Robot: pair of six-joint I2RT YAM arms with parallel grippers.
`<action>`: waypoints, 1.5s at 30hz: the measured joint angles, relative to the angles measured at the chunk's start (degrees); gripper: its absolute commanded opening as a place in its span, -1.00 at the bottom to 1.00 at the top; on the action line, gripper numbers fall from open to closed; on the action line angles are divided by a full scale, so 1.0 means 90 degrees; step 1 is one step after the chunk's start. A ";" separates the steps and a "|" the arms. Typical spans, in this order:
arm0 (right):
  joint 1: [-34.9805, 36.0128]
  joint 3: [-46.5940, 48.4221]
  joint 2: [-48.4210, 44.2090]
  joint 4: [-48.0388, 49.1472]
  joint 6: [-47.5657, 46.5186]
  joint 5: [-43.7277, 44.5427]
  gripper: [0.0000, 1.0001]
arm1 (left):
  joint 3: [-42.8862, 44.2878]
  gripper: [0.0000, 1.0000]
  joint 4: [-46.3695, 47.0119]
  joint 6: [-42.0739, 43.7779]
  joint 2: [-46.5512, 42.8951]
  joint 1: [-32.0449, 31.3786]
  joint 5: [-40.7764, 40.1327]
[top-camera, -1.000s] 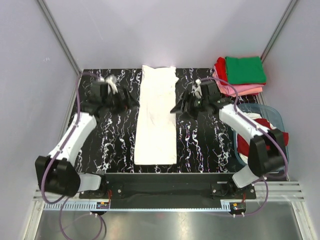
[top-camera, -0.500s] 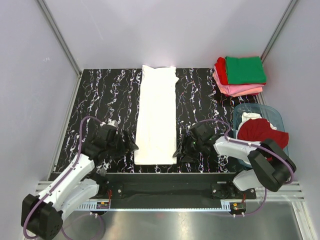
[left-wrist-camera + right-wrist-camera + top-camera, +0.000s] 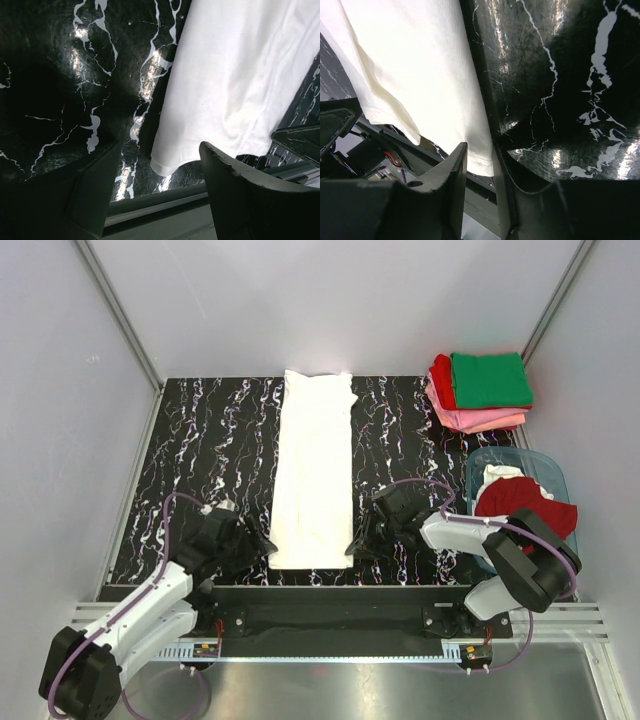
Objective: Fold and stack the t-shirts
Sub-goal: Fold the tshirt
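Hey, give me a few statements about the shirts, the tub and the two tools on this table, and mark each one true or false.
1. The white t-shirt lies as a long strip down the middle of the table. True.
2. A green t-shirt tops the folded stack at the far right corner. True.
3. The tub holds nothing. False: a dark red t-shirt and some white cloth lie in it.
4. One tool has lifted the white t-shirt. False: the shirt lies flat, and the left tool stands open around its near corner.
5. Both tools are at the shirt's far end. False: the left tool and right tool flank its near end.
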 measured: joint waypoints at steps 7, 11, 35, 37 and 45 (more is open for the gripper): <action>0.0153 -0.0168 -0.0185 0.0036 0.0119 0.0041 -0.18 | -0.0321 0.22 0.0299 -0.0141 -0.0362 -0.0032 0.0032; 0.0267 -0.0182 -0.0211 0.0104 0.0182 0.0051 -0.14 | -0.0517 0.12 0.0386 -0.0265 -0.0639 -0.0148 0.0075; 0.0420 -0.0243 -0.0097 0.0277 0.0274 0.0204 -0.92 | -0.0605 -1.00 0.0673 -0.0486 -0.0194 -0.0568 0.0138; 0.0420 -0.0243 -0.0109 0.0257 0.0272 0.0206 -1.00 | -0.0605 -1.00 0.0607 -0.0495 -0.0257 -0.0612 0.0131; 0.0663 -0.0240 -0.0580 -0.0386 0.0270 0.0325 -1.00 | -0.0597 -1.00 -0.0129 -0.0835 -0.0886 -0.1214 0.0039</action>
